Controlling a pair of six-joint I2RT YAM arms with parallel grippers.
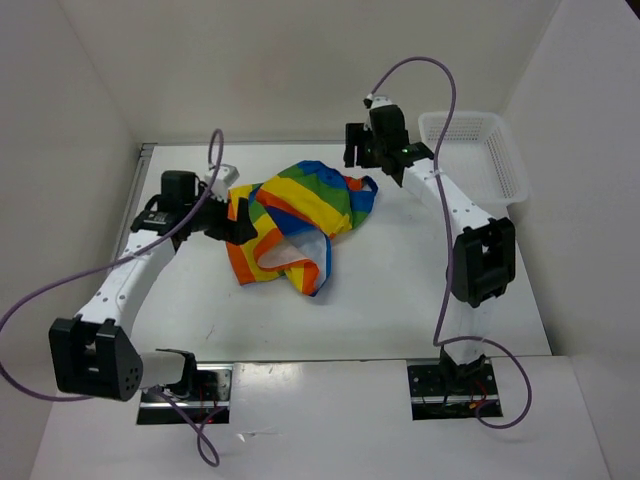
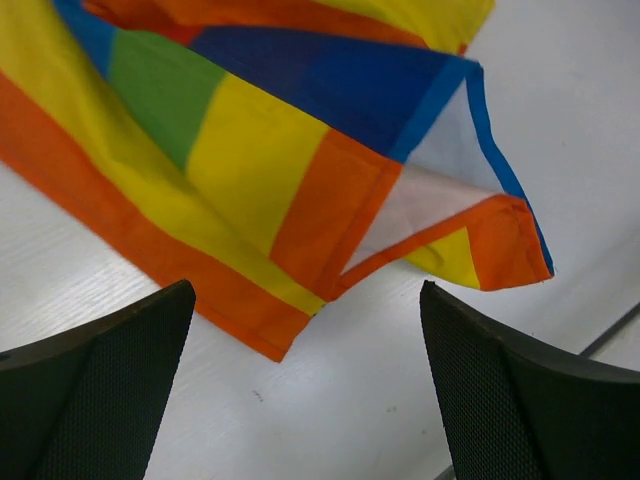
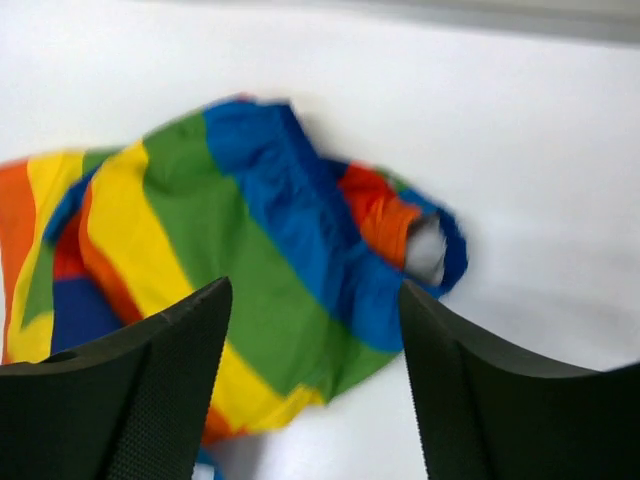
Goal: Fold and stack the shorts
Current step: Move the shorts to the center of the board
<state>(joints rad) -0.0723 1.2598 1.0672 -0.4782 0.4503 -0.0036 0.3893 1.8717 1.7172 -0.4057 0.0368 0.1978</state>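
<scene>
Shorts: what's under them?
Only the white table shows around the shorts; a flipped hem exposes their white inside. Anything beneath the crumpled heap is covered.

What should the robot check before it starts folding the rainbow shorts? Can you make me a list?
1. The left gripper is open: ok, nothing held.
2. The right gripper is open: ok, nothing held.
3. The shorts lie flat: not ok, crumpled, with a white inside corner showing.
4. The shorts are on the table, outside the basket: ok.
5. Both grippers are near the shorts, one at each side: ok.
</scene>
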